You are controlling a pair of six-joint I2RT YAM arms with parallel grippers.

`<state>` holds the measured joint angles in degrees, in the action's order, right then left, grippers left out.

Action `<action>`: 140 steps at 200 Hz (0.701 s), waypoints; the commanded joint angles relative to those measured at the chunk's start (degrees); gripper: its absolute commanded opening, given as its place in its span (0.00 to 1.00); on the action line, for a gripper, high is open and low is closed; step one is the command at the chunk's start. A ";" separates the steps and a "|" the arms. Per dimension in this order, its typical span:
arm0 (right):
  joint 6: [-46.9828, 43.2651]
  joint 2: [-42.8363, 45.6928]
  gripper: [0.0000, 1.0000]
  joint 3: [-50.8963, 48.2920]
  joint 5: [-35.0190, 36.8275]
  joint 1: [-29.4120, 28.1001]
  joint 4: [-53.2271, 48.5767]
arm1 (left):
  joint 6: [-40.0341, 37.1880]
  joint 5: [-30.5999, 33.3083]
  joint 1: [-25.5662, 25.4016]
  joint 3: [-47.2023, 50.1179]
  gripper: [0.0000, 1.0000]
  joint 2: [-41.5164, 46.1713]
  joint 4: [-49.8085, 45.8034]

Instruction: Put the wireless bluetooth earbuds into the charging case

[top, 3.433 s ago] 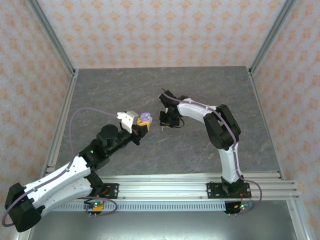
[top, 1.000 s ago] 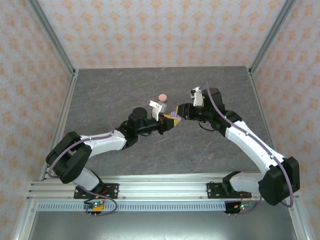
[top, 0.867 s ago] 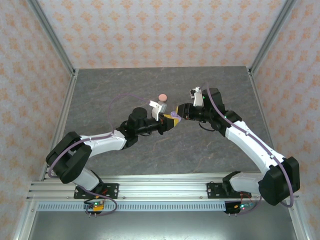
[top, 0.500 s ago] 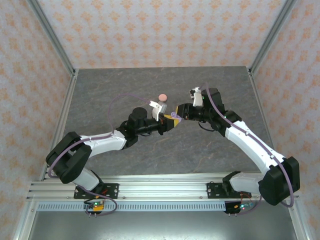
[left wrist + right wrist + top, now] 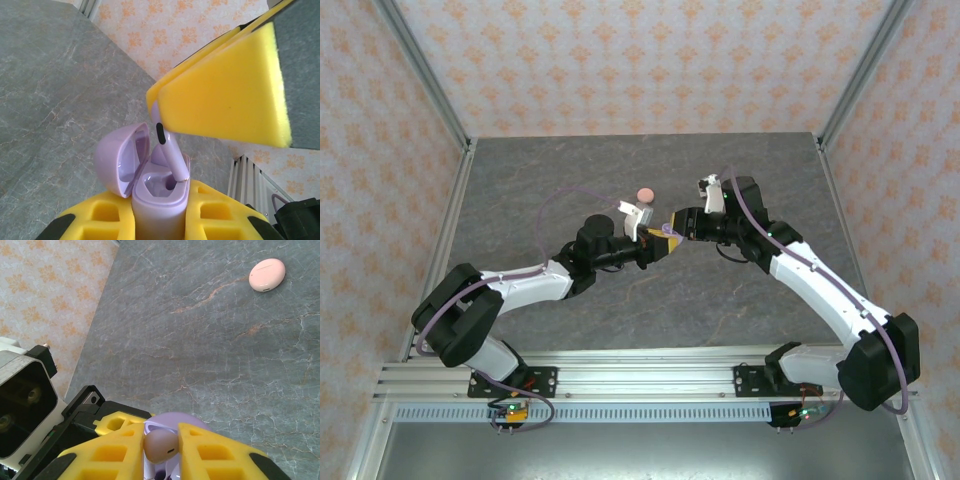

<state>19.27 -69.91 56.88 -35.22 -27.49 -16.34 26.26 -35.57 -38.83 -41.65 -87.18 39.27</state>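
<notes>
My left gripper (image 5: 159, 212) is shut on an upright lilac charging case (image 5: 157, 202) whose lid (image 5: 119, 160) hangs open to the left. Just above it, my right gripper (image 5: 161, 446) is shut on a lilac earbud (image 5: 160, 445). The earbud (image 5: 171, 152) points stem-down, its tip at the mouth of the case's right socket. In the top view the two grippers meet mid-table, the left gripper (image 5: 658, 244) under the right gripper (image 5: 678, 226), with the case (image 5: 667, 231) between them. The salmon-pink earbuds are out of view.
A shut pink case (image 5: 643, 193) lies on the grey table (image 5: 570, 180) just behind the left gripper, and it shows as the pink case (image 5: 267, 275) far from the right fingers. Aluminium frame rails line the table's sides.
Since 3.4 s ago both arms have swung round and their grippers have come together over the table's middle. Over the last second nothing has visibly moved.
</notes>
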 commanded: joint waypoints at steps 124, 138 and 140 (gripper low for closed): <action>-2.73 0.46 0.23 -0.28 1.08 -1.43 -1.69 | 1.60 2.06 0.77 -1.28 0.07 1.93 2.22; -3.05 0.66 0.23 -0.37 0.74 -1.57 -1.95 | 1.38 2.25 0.86 -1.39 0.07 2.09 1.91; -3.02 0.70 0.23 -0.43 0.63 -1.60 -1.99 | 1.30 2.30 0.86 -1.39 0.07 2.10 1.88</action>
<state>17.72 -69.91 56.86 -33.80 -28.23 -17.19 27.20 -35.09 -38.83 -41.65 -87.15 39.31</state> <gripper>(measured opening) 0.231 0.196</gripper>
